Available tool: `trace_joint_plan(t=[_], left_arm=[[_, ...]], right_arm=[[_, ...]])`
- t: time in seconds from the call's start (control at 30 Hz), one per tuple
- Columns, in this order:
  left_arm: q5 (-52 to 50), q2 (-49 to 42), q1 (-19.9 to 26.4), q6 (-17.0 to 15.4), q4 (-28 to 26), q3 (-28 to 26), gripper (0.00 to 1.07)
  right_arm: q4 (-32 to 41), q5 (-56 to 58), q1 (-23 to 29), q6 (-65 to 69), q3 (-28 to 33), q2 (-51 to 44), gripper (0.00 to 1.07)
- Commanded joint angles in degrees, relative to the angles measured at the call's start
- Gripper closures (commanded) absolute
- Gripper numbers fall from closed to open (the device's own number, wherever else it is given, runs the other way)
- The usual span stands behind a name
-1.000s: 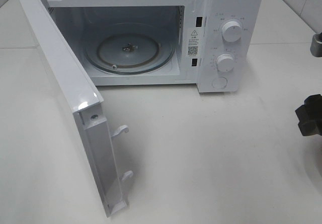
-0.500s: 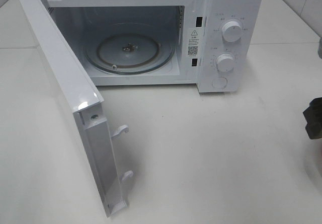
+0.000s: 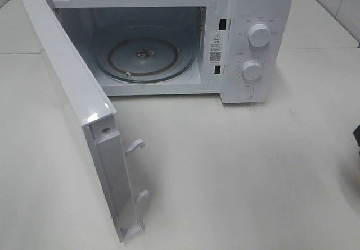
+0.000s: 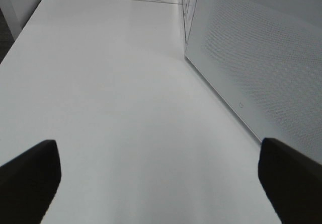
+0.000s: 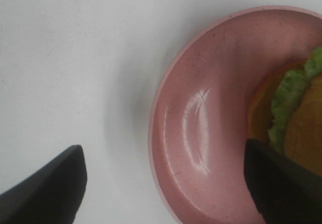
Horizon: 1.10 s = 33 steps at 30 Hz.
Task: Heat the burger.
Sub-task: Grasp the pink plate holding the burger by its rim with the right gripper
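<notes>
Your microwave [image 3: 247, 42] stood at the far side of the white table [image 3: 236, 171]. Its door [image 3: 67, 92] was swung wide to the left, with the free edge reaching toward the near side. Inside, the glass turntable [image 3: 143, 56] was bare. Two round knobs [image 3: 259, 35] sat one above the other on the panel to the right of the cavity.

Your left gripper [image 4: 157, 153] hung over bare table on the left. Its jaws were spread wide and nothing lay between them. The door's outer, perforated face stood just to its right.

Your right gripper [image 5: 162, 156] was over the rim of a pink plate [image 5: 201, 108], its jaws also spread wide and gripping nothing. One finger [image 5: 55, 183] was above the table outside the plate. The other was above the plate's inside, right next to the burger [image 5: 302, 118].

The burger lay on that plate, with its green lettuce [image 5: 287, 98] and orange base showing at the edge of the right wrist view. Only that camera caught it. Whether the nearer finger touched the burger, you could not tell.
</notes>
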Motion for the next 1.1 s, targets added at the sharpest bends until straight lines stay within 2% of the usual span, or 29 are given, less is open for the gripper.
trace_joint_plan(t=[0.03, 0.67, 1.1], left_arm=[[-0.9, -1.0, 0.1, -0.1, -0.1, 0.0, 0.06], [-0.9, -1.0, 0.1, -0.1, -0.1, 0.0, 0.06], [-0.9, -1.0, 0.1, -0.1, -0.1, 0.0, 0.06]], right_arm=[[-0.9, -2.7, -0.3, 1.2, -0.3, 4.5, 0.25], [-0.9, -7.3, -0.3, 2.2, -0.3, 17.8, 0.3], [-1.5, -8.7, -0.3, 2.4, 0.5, 20.5, 0.31]])
